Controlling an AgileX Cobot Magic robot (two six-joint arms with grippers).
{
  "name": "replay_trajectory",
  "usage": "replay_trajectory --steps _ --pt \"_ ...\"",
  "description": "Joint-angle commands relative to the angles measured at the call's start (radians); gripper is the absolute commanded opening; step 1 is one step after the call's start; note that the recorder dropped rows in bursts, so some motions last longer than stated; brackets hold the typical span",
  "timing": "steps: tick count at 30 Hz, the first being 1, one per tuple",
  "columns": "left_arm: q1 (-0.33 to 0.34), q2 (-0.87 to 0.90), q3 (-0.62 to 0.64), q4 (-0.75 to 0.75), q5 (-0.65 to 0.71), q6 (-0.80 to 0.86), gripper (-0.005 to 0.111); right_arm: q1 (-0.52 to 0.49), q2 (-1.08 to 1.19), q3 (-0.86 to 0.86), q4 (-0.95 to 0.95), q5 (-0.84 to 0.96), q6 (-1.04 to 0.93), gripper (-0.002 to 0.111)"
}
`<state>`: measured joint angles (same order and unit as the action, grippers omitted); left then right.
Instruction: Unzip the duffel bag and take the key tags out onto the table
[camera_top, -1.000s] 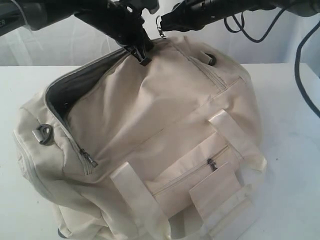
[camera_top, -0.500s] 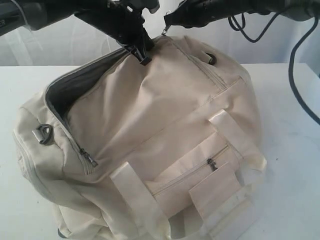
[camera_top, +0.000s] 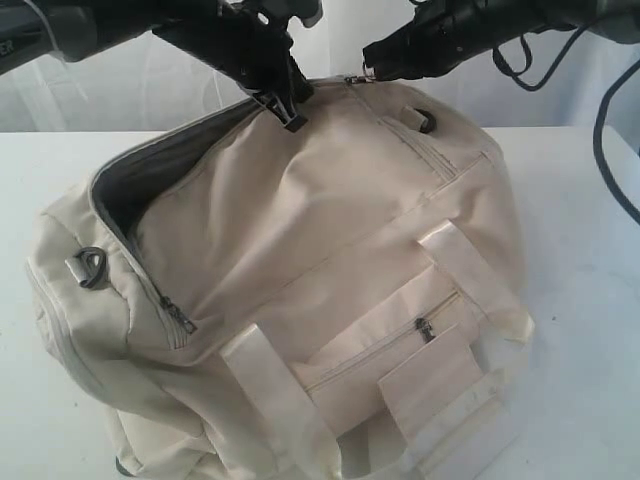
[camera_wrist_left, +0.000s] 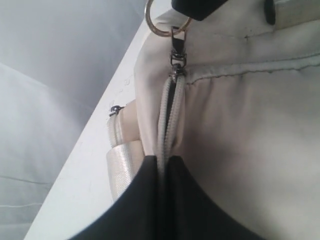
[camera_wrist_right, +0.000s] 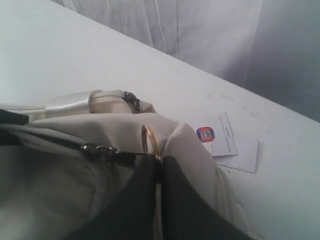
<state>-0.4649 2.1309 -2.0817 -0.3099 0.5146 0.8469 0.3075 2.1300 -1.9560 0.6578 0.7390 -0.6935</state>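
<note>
**Both tools clamped at the top of the half-open bag**

The duffel bag (camera_top: 330, 220) lies on the white surface (camera_top: 580, 300) and fills most of the exterior view. Its front pocket (camera_top: 390, 350) and wide strap handles (camera_top: 478, 275) face the camera. On the left side of that view the main zip gapes, showing dark grey lining (camera_top: 130, 185) and nothing else that can be made out. A metal strap ring (camera_top: 88, 266) sits on the bag's left end.

The left tool (camera_top: 288, 112) reaches down to the top of the bag. Its fingers are pressed together on the bag's fabric edge right at the zip line.

The right tool (camera_top: 369, 72) is just beside it, further along the same line. Its fingers are closed tight on the gold pull ring (camera_wrist_right: 150, 140). That ring hangs by a small clip from the zip slider (camera_wrist_left: 176, 67), which sits between the two tools.

Beyond the bag's end, a small printed card (camera_wrist_right: 220, 137) lies flat on the surface.
</note>
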Motion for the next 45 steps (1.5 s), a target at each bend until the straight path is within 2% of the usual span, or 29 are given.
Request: replay_trajectory --steps 1,11,22,26,32,34,36,39,41,43,45 --pt "0.012 -0.02 -0.001 0.025 0.032 -0.002 0.0 -0.049 -0.004 0.002 -0.1 -0.028 0.023 0.0" --pt "0.026 -0.02 -0.001 0.027 0.041 -0.009 0.0 -0.052 -0.004 0.002 -0.249 -0.033 0.091 0.0" --pt "0.047 -0.02 -0.001 0.029 0.056 -0.013 0.0 -0.075 -0.004 0.002 -0.249 -0.002 0.12 0.0" --pt "0.047 -0.02 -0.001 0.029 0.056 -0.013 0.0 -0.075 -0.006 0.002 -0.163 0.029 0.073 0.0" --pt "0.045 -0.001 -0.001 0.027 0.062 0.002 0.002 -0.066 -0.029 0.002 0.122 0.111 -0.131 0.0" --pt "0.045 0.001 -0.001 0.027 0.066 0.006 0.01 -0.066 -0.041 0.002 0.18 0.135 -0.174 0.0" --pt "0.045 0.002 -0.001 0.027 0.068 0.006 0.023 -0.066 -0.056 0.002 0.211 0.149 -0.205 0.0" --pt "0.045 0.002 -0.001 0.027 0.068 0.006 0.051 -0.066 -0.076 0.002 0.252 0.156 -0.239 0.0" --pt "0.045 0.002 -0.001 0.02 0.068 0.006 0.066 -0.066 -0.09 0.002 0.254 0.156 -0.247 0.0" --pt "0.045 0.002 -0.001 -0.005 0.068 0.006 0.072 -0.066 -0.097 0.002 0.259 0.158 -0.247 0.0" --pt "0.042 -0.002 -0.001 -0.062 0.065 0.019 0.073 -0.066 -0.097 0.002 0.264 0.17 -0.247 0.0"
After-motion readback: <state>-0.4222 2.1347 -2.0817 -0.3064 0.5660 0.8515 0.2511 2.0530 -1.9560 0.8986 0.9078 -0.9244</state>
